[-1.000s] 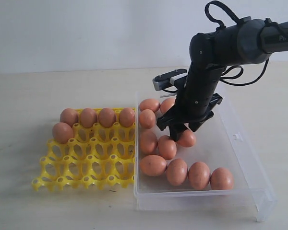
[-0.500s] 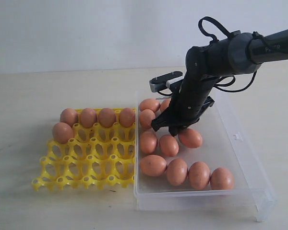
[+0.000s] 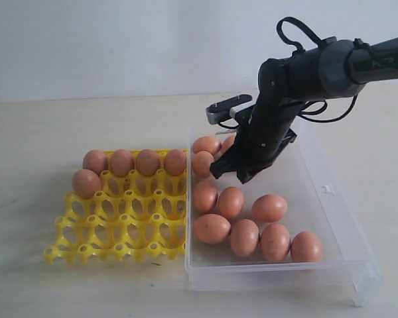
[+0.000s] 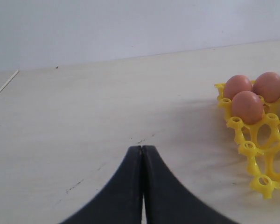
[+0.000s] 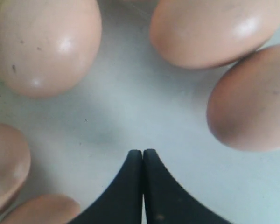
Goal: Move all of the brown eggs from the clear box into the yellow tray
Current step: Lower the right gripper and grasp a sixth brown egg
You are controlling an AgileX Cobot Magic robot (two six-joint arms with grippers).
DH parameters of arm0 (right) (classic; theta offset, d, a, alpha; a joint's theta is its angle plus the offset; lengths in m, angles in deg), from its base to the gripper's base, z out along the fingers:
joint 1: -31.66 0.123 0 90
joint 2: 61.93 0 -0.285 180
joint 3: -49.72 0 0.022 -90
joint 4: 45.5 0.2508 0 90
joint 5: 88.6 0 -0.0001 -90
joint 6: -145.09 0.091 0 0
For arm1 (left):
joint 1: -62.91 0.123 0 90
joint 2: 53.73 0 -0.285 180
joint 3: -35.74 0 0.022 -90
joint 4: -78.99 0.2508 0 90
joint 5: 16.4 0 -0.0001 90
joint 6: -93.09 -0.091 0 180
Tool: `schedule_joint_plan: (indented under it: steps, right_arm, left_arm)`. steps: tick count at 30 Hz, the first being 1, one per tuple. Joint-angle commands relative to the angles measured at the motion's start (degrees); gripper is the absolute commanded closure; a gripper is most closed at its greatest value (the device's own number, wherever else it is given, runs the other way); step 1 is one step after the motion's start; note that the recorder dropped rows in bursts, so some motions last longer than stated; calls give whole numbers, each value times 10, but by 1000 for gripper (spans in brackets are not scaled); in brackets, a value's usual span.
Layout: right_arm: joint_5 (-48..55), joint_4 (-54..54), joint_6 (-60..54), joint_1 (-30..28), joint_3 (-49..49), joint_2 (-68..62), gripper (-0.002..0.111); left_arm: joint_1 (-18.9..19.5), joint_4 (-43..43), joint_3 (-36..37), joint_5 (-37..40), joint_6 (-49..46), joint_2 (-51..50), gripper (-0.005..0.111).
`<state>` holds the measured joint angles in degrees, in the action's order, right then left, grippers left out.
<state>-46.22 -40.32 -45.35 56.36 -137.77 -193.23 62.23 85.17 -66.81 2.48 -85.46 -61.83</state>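
Observation:
The yellow tray [image 3: 119, 232] lies on the left and holds several brown eggs: a back row [image 3: 147, 161] and one in the cup in front of it [image 3: 86, 183]. The clear box [image 3: 278, 278] beside it holds several more eggs [image 3: 244, 237]. My right gripper [image 3: 235, 173] hangs shut and holds nothing inside the box, over the eggs in its back left part. In the right wrist view its tips [image 5: 143, 152] are over bare box floor [image 5: 130, 107] with eggs [image 5: 46, 44] all round. My left gripper [image 4: 142, 148] is shut over bare table beside the tray's corner [image 4: 256, 149].
The wooden table [image 3: 40, 126] spreads round the tray and box, with a pale wall behind. The box's small clasp [image 3: 328, 189] is on its right wall. The left arm is out of the exterior view.
The right gripper has drawn back and to the left within the box. One egg beside it has rolled toward the front right. The left gripper has not visibly moved.

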Motion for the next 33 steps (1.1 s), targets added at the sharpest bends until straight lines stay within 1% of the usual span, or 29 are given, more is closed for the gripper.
schedule_joint_plan:
  steps: [1, 3, 4, 6, 7, 9, 14, 18, 24, 28, 30, 33]
  right_arm:
    - [15, 3, -27, 0, -2, 53, 97]
    - [24, 7, -27, 0, -2, 74, 87]
    - [30, 15, -27, 0, -2, 86, 78]
    - [38, 36, -26, 0, -2, 98, 66]
    - [43, 49, -20, 0, -2, 102, 58]
    - [51, 55, -1, 0, -2, 104, 51]
    - [83, 29, 6, 9, 4, 95, 50]
    - [88, -15, -24, 13, 29, 98, 50]
    - [64, -52, -70, 13, 80, 118, 50]
    - [8, -52, -110, 18, 123, 143, 50]
    - [-8, -52, -110, 20, 137, 153, 50]
    - [-14, -19, -72, 20, 144, 157, 50]
  left_arm:
    - [1, -2, -2, -6, 2, 3, 107]
    - [1, -2, -2, -6, 2, 3, 107]
    - [1, -2, -2, -6, 2, 3, 107]
    - [1, -2, -2, -6, 2, 3, 107]
    - [1, -2, -2, -6, 2, 3, 107]
    - [1, -2, -2, -6, 2, 3, 107]
    - [1, -2, -2, -6, 2, 3, 107]
    - [1, -2, -2, -6, 2, 3, 107]
    - [1, -2, -2, -6, 2, 3, 107]
    - [1, -2, -2, -6, 2, 3, 107]
    - [1, -2, -2, -6, 2, 3, 107]
    - [1, -2, -2, -6, 2, 3, 107]
